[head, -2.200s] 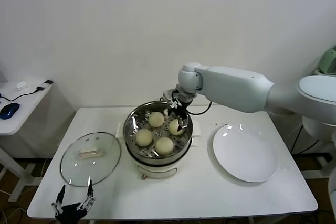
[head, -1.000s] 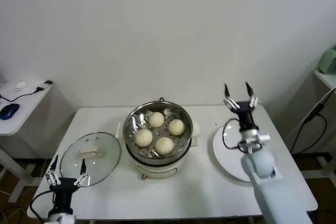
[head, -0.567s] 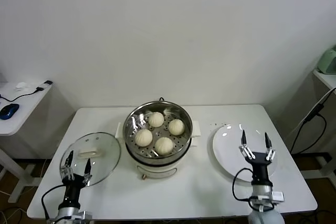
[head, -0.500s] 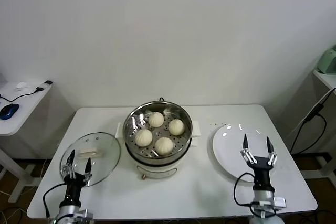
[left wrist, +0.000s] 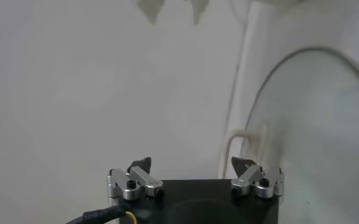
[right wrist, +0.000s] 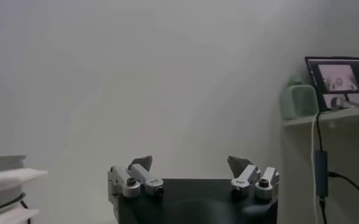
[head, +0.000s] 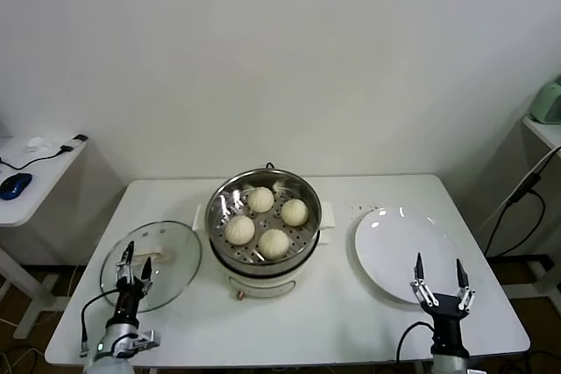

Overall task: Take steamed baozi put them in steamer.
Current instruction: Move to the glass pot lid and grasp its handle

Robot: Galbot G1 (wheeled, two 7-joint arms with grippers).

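White table (head: 351,321): left end effector (head: 131,256) and right end effector (head: 437,271) splayed wide, empty.

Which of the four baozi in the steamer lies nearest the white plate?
The baozi on the steamer's right side, toward the white plate; the other three sit farther left in the tray.

My head view is evenly and softly lit, with faint shadows only. Glare glints on the steamer (head: 263,216) rim, the glass lid (head: 151,264) and the plate (head: 408,256). My left wrist view is hazy and washed-out, its background out of focus.
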